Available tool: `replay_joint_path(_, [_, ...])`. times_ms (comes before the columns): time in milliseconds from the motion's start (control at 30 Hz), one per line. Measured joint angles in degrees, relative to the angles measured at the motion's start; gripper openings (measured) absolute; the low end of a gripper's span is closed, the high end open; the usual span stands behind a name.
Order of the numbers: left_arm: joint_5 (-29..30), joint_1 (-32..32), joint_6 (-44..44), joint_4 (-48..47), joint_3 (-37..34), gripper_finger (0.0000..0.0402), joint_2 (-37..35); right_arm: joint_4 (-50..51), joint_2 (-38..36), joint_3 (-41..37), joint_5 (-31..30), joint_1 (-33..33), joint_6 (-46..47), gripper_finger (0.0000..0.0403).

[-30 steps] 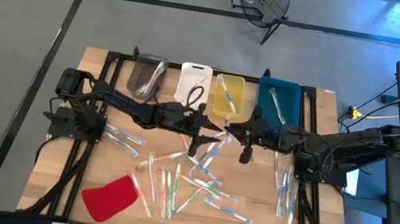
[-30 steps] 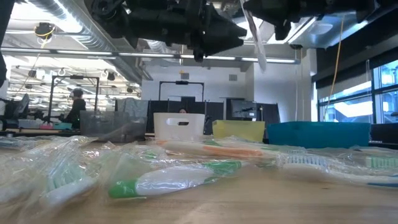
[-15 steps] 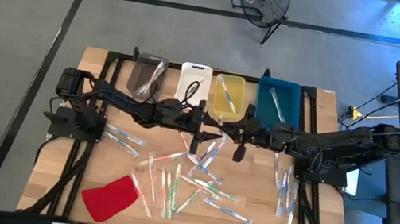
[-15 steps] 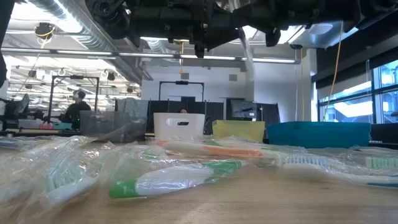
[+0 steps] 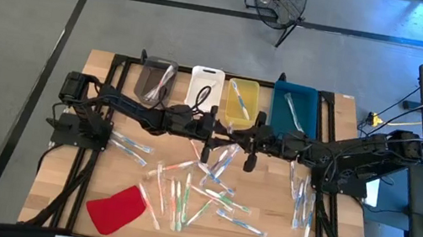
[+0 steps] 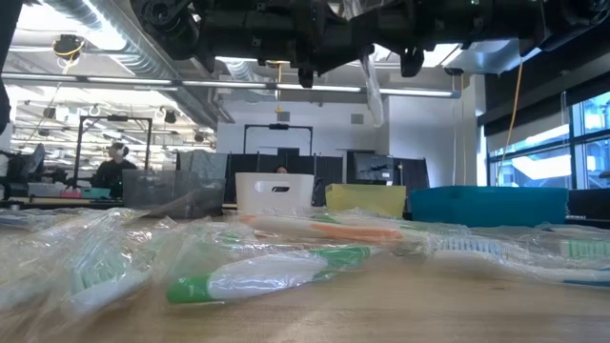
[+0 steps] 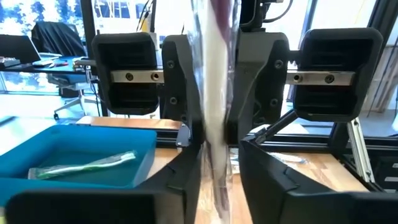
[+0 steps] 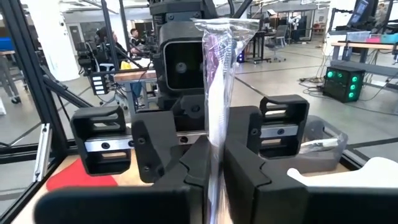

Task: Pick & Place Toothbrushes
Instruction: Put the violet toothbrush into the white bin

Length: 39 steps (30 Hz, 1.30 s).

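One toothbrush [image 8: 219, 74] in a clear wrapper, whitish with purple, stands upright in the air over the table's middle, with my right gripper [image 8: 216, 155] shut on it. My left gripper [image 7: 221, 155] faces the right one [image 5: 238, 144] from the table's left, fingers level. Its two fingers [image 7: 186, 180] stand close on either side of the same toothbrush [image 7: 214, 93], and I see no touch. Several more wrapped toothbrushes [image 5: 192, 188] lie flat on the wooden table [image 5: 109, 68] below both grippers. My right gripper pinches the wrapped toothbrush at about mid-length [image 8: 217, 127] between its two fingers. The fingers come level from the table's right and lie across it. The toothbrush is lifted clear and nearly upright, its wrapper top [image 8: 224, 25] above the fingers and its lower end [image 6: 370, 90] hanging below.
Four bins stand in a row at the far edge: grey [image 5: 154, 80], white [image 5: 204, 88], yellow [image 5: 242, 100] and blue [image 5: 293, 106], some with a toothbrush inside. A red cloth piece [image 5: 116, 208] lies near left. More toothbrushes [image 5: 301, 197] lie at the right.
My right gripper has carried the upright toothbrush toward the table's left, up to my left gripper, and sunk a little. The left gripper has risen a little and partly closed.
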State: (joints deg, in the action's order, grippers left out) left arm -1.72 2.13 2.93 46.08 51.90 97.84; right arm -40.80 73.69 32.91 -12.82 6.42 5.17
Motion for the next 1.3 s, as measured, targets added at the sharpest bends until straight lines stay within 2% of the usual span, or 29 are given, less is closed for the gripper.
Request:
replay_joint_path(300, [0.0, 0.0, 0.0, -1.2, 0.0, 0.0018, -0.1, 0.1, 0.0, 0.0, 0.5, 0.0, -0.5, 0.0033])
replay_joint_path(600, [0.1, 0.0, -0.1, -2.7, 0.0, 0.0021, -0.1, 0.8, 0.0, 0.0, 0.0, 0.0, 0.3, 0.0070])
replay_joint_path(733, [0.1, 0.0, 0.1, -3.2, 0.0, 0.0017, -0.1, 1.3, 0.0, 0.0, 0.0, 0.0, 0.2, 0.0101])
replay_joint_path(1067, [0.6, 1.4, 3.1, -8.9, 0.0, 0.0018, -1.5, 5.4, -1.9, 0.0, 0.2, 0.0, 0.5, 0.0222])
replay_joint_path(1300, [0.7, 3.9, 6.0, -17.3, 0.1, 0.0018, -5.4, 13.3, -6.0, 0.0, -0.1, 0.0, 0.6, 0.0247])
